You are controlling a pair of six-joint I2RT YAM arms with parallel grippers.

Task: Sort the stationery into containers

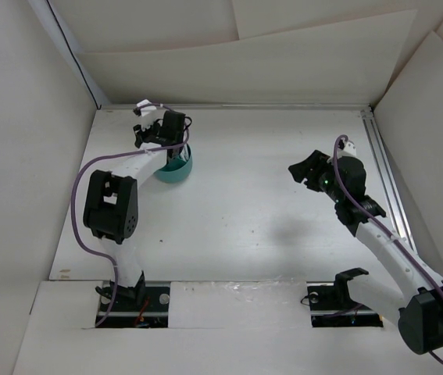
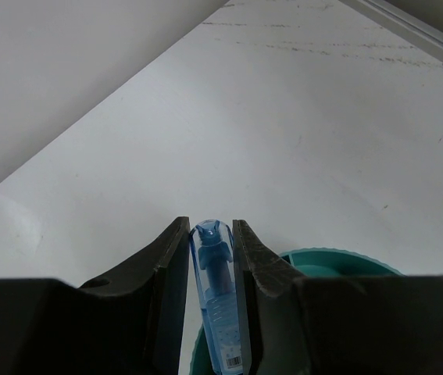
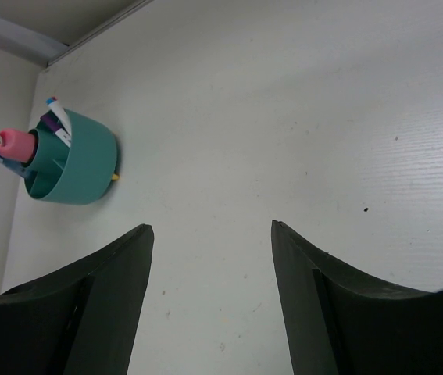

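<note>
The round teal cup (image 1: 177, 169) stands at the back left of the table. My left gripper (image 1: 157, 134) hangs over it, shut on a short translucent blue piece (image 2: 218, 291) that points out past the fingertips. Below the jaws, the left wrist view shows the cup's rim (image 2: 338, 259). In the right wrist view the cup (image 3: 82, 166) holds a pink stub (image 3: 15, 144) and white pens (image 3: 59, 119) with coloured ends. My right gripper (image 1: 302, 172) hovers at mid right, open, with only bare table between its fingers (image 3: 119, 266).
White cardboard walls close in the table on the left, back and right. A metal rail (image 1: 385, 173) runs along the right edge. A small yellow bit (image 3: 115, 176) shows at the cup's foot.
</note>
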